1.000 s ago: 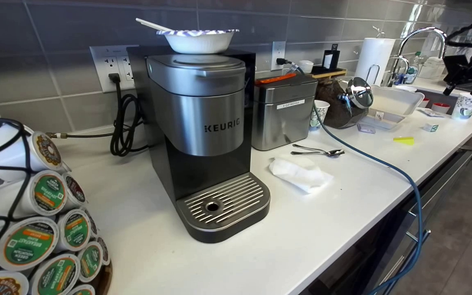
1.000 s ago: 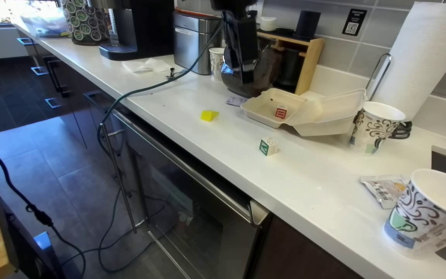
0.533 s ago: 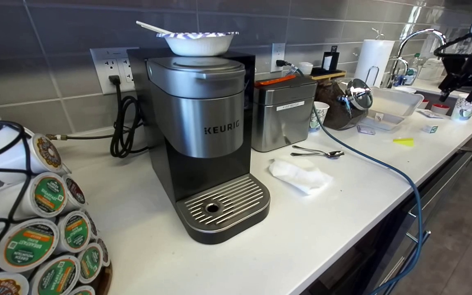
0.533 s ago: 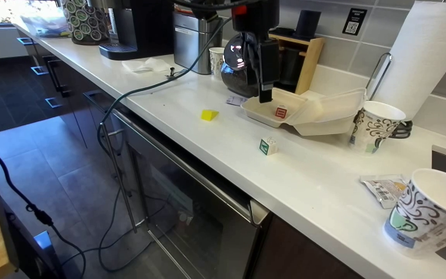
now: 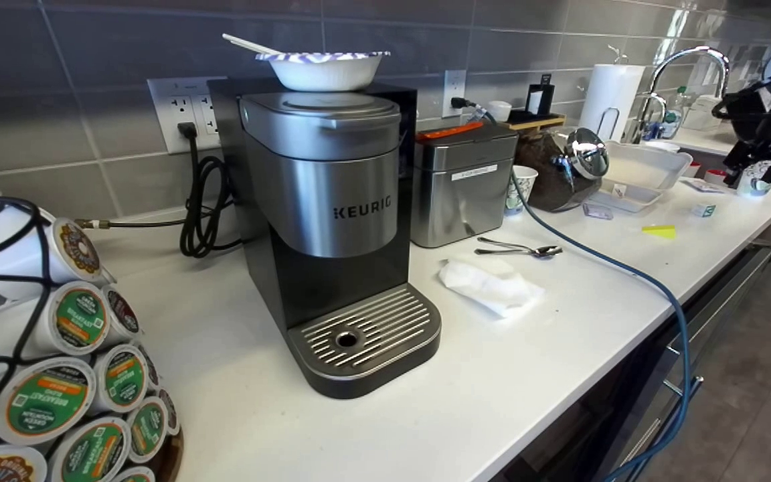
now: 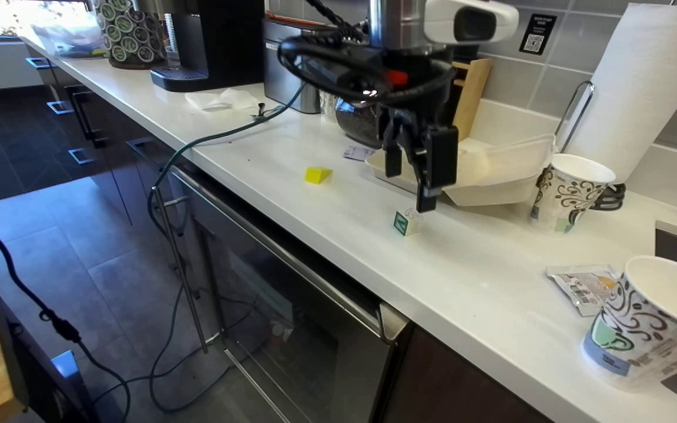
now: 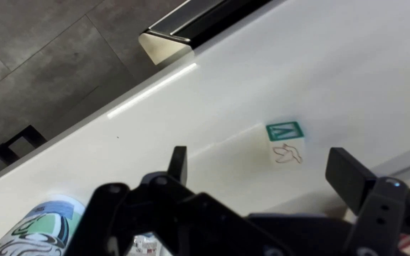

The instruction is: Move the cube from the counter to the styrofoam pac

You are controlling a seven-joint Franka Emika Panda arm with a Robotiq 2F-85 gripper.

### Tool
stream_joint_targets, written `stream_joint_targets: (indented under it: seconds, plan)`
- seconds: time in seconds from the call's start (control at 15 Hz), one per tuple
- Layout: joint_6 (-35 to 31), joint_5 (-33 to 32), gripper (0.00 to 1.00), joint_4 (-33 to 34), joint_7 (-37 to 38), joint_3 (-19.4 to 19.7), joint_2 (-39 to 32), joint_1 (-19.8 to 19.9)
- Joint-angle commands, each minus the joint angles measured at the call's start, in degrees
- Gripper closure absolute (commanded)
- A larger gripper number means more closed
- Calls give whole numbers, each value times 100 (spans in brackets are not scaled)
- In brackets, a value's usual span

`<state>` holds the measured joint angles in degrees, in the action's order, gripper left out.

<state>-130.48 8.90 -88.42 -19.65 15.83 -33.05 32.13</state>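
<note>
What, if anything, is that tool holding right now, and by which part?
Nothing: the tool is open, its fingers wide apart, and the cube rests on the counter, touched by neither finger.

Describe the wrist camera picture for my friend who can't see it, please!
A white cube with a green letter and bird drawing sits on the white counter, not held by the open black gripper at the bottom. A patterned cup shows at lower left, and gray floor shows at upper left.
</note>
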Motion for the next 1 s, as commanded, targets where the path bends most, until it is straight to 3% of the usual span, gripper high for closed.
stream_joint_targets:
  seconds: [0.0, 0.4, 0.93]
  plan:
    - [180, -139, 0, 644, -381, -247, -715, 342]
    - [212, -63, 0, 832, -882, -730, -878, 626]
    - [183, -185, 0, 1031, -863, -883, -1082, 517]
